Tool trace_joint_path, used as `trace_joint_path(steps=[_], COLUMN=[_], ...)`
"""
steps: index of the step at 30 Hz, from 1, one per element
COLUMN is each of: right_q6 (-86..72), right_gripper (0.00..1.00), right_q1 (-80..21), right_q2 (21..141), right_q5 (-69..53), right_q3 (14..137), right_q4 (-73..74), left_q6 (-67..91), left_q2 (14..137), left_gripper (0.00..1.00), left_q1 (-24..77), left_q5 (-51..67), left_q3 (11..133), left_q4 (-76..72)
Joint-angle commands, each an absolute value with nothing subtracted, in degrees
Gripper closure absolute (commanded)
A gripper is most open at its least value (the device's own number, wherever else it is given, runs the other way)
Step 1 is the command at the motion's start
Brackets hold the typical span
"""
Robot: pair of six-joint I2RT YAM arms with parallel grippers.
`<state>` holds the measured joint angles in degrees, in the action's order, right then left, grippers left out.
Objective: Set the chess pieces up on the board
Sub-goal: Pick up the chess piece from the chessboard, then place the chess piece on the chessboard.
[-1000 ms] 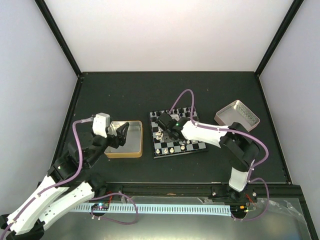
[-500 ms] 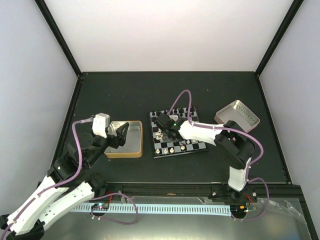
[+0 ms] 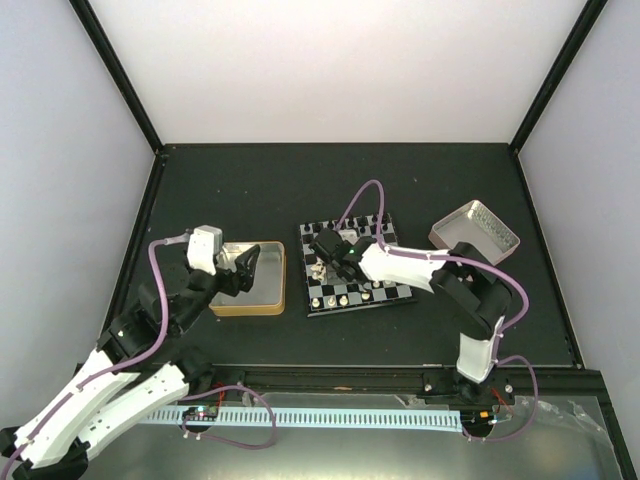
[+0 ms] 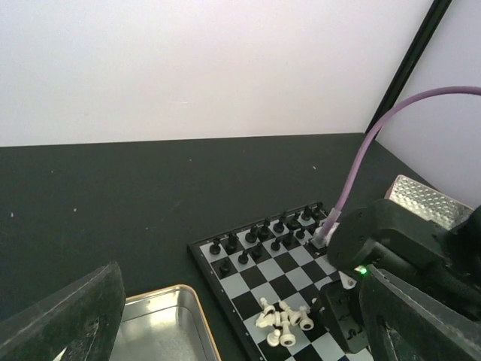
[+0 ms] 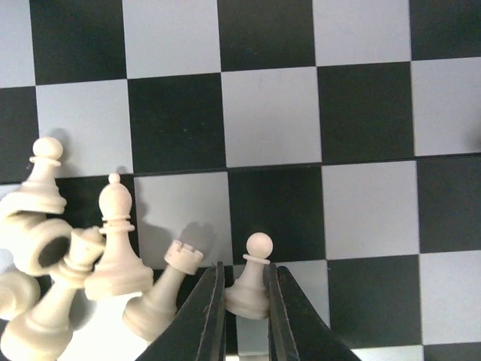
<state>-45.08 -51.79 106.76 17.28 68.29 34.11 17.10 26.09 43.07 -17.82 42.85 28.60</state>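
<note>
1. Left gripper (image 3: pixel 246 266): we find it above the gold-rimmed tin tray (image 3: pixel 276 290), jaws spread wide, holding nothing.
2. Right gripper (image 5: pixel 245 297): down on the board (image 5: pixel 270 113), fingers pinched on a cream pawn (image 5: pixel 258 256) that stands upright.
3. Cream pieces (image 5: pixel 83 248): a heap just beside that pawn, several toppled.
4. Black pieces (image 4: pixel 259 235): we note two rows standing along the board's far edge.

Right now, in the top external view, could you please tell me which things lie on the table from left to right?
gold-rimmed tin tray → chessboard → pink-sided tray. The arms are left out, as they overlap the tin tray and the chessboard.
</note>
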Motion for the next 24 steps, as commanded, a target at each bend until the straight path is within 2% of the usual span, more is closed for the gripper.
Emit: trace_joint_path(steps=[1,4,8,18,22,24], right_q6=[-40.41,-32.35,-21.72,-1.97,1.24,3.75], right_gripper=[0.92,0.92,0.92,0.91,0.91,0.92], right_q1=[-52.12,-52.11,-52.12,-52.10,-52.06,-52.12], right_q2=[99.68,92.24,82.57,65.25,61.26,60.01], right_q5=[20.11,17.99,11.72,-11.36,-19.64,-23.07], right_q3=[63.54,57.56,51.30,43.59,42.21,41.03], right_q4=[26.40,16.02,3.67,-12.34,-14.12,-15.55], left_q6=[17.50,19.96,24.98,32.71,35.39,36.48], left_q2=[27.64,28.41,31.34,44.00,47.72,49.12], left_gripper=[0.12,0.12,0.06,0.04,0.05,0.11], left_q1=[42.76,42.72,42.71,42.11,41.03,40.04], left_q5=[-17.57,-14.77,-5.31,14.46,21.32,24.85], left_q3=[43.48,43.36,43.62,55.72,58.18,58.69], left_q4=[27.53,26.30,22.23,22.54,23.96,23.82])
